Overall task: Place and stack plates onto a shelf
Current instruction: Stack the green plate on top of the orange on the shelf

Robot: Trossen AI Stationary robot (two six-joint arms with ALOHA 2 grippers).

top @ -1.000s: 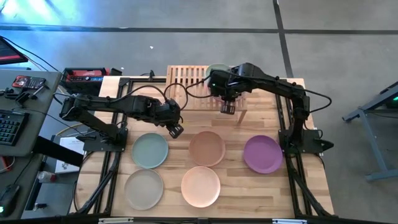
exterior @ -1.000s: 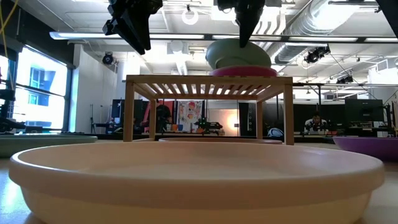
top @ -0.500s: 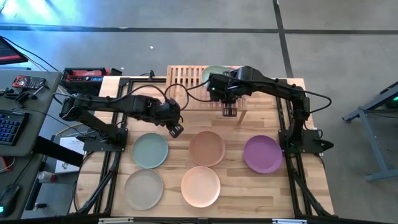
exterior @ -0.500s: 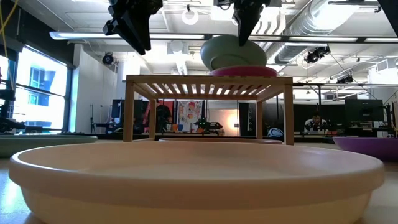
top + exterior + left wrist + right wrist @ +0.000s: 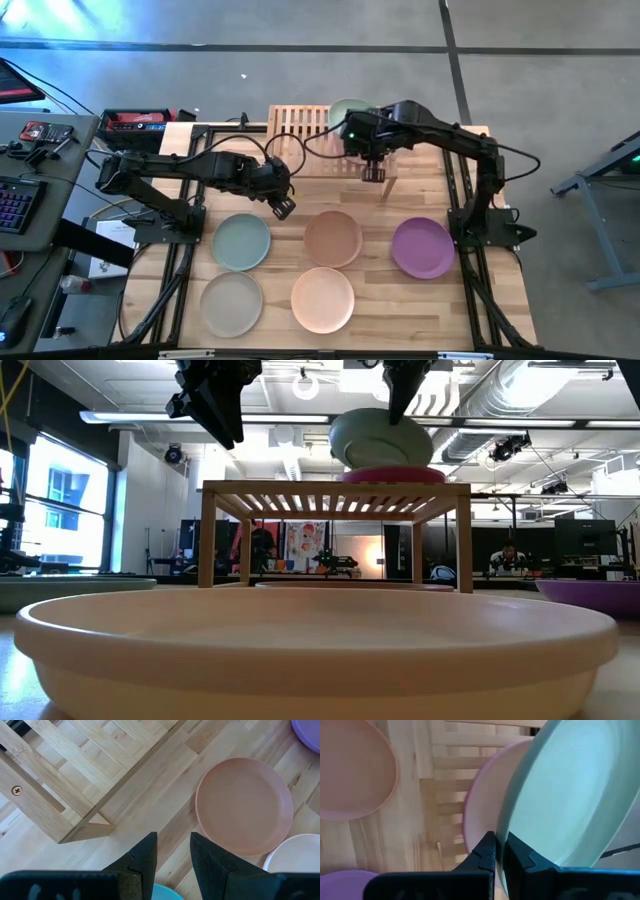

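Observation:
The bamboo shelf stands at the table's far side, and a pink plate lies on its right half. My right gripper is shut on a pale green plate, which sits tilted just over the pink one. Whether the two plates touch, I cannot tell. My left gripper hangs open with nothing between its fingers, above the table by the shelf's near left leg. A sage plate, a brown plate, a purple plate, a grey-beige plate and a peach plate lie flat on the table. My right gripper pinches the green plate's near rim between its two fingers. One finger is on the plate's inner face and the other on its underside. The fingers come steeply from above. The plate sits tilted over the pink plate.
The shelf's left half shows bare slats. Cables, a red box and a keyboard lie off the table's left side. Free tabletop lies between the shelf and the near rows of plates.
My right gripper has rolled a little at the wrist, staying over the shelf's right half. The green plate has tipped and swayed slightly above the pink plate with it.

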